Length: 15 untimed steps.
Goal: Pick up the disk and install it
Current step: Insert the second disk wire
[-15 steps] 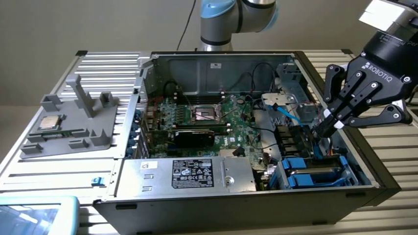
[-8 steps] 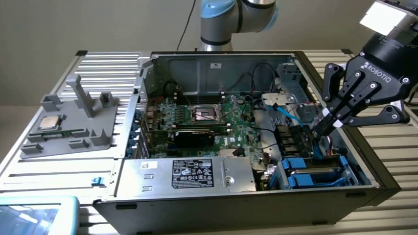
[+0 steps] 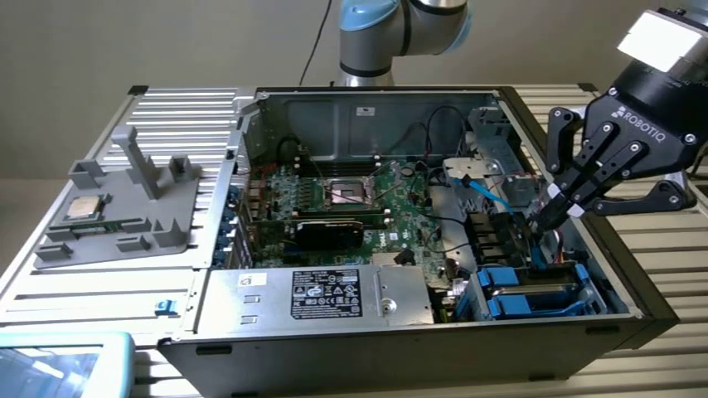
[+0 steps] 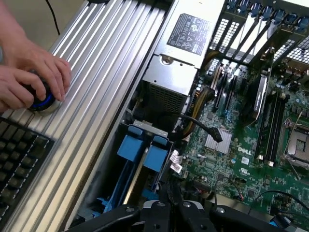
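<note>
Open computer case (image 3: 443, 108) lying on ribbed metal surface (image 3: 664, 249), motherboard (image 3: 366, 207) exposed inside. Gripper (image 3: 550, 217) at the exterior view's right, angled down into the near right corner of the case, jaws together, tips just above the blue drive bay. Nothing seen clamped between jaws. Disk (image 3: 531, 290) sitting in the drive bay at near right of case, blue carrier frame visible around it, edge-on between blue tabs; same blue frame in wrist view (image 4: 142, 152) just beside the case wall, directly under the gripper body (image 4: 169, 217). Large silver box with black-and-white label (image 3: 321, 294) at near middle of case, left of the disk. Grey plastic holder (image 3: 122, 207) on surface at the exterior view's left, small square chip (image 3: 86, 207) resting on it, well apart from gripper. In wrist view, person's hands (image 4: 29, 77) on a round blue-ringed knob (image 4: 43, 101) on the ribbed surface, black keyboard (image 4: 19, 159) just beside it.
</note>
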Available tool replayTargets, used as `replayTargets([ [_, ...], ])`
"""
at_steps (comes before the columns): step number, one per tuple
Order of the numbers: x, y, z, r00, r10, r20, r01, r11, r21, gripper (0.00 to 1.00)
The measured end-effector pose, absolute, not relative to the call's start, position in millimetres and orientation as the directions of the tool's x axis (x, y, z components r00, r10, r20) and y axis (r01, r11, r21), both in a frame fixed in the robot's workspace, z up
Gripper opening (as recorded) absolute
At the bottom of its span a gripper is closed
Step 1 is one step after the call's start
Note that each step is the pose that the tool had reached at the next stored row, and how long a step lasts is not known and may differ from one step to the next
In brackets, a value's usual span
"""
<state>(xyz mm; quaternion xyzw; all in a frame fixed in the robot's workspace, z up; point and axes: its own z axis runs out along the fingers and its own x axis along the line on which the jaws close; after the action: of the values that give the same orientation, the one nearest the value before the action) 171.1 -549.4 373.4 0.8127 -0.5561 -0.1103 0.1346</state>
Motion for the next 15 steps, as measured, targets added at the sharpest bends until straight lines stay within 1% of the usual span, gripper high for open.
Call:
replayTargets([
  [9, 171.1, -549.4, 373.3, 0.452, -0.891, -0.037, -0.849, -0.443, 0.286, 0.11],
  [15, 171.1, -549.4, 373.4, 0.528, -0.849, -0.039, -0.814, -0.518, 0.261, 0.11],
])
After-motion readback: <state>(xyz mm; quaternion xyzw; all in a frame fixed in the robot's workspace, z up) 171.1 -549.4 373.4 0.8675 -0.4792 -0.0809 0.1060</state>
